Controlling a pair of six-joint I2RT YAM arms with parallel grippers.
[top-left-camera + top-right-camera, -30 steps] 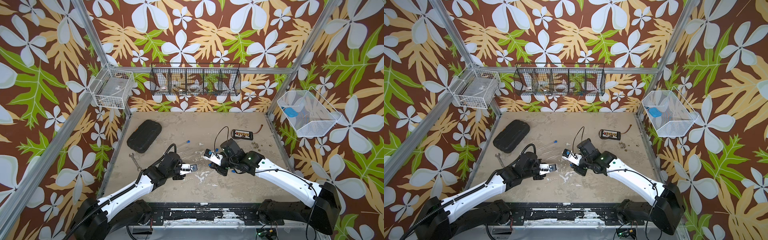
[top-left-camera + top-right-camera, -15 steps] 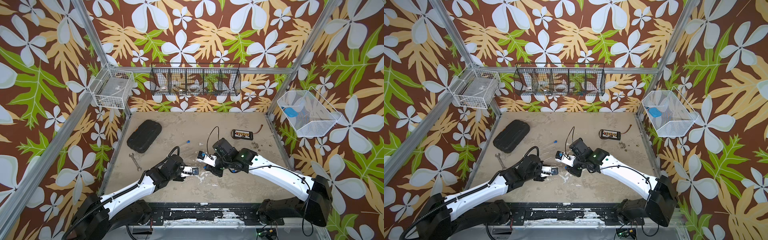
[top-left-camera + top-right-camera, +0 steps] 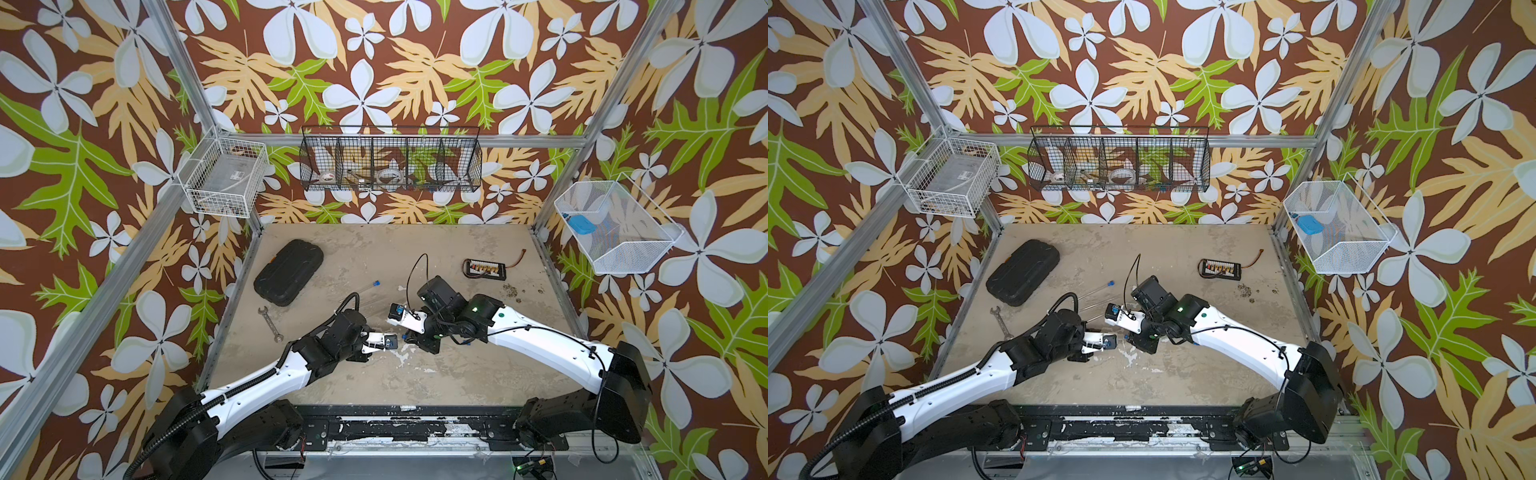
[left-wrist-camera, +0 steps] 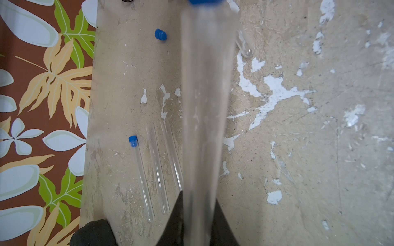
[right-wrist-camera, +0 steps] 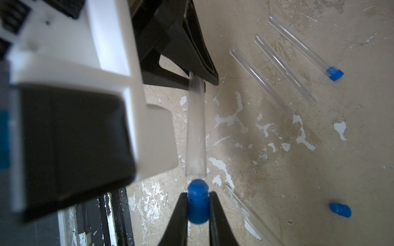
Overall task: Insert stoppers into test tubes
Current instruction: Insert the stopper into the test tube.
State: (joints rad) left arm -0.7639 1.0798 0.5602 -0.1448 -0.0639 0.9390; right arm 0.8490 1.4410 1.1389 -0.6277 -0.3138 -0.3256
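the blue stopper (image 5: 197, 204) is pinched in the right gripper (image 5: 197, 194), its nose right at the open mouth of the clear tube (image 5: 195, 127) but not yet in. the left gripper (image 4: 198, 200) is clamped on that tube's far end, holding it off the table (image 4: 298, 170). down there one capped tube (image 4: 142, 181) lies finished, with two bare tubes (image 4: 157, 170) just beside it. a third bare tube (image 5: 241, 206) and a loose stopper (image 5: 340, 209) lie nearby. i'd say one done, one under way, three left.
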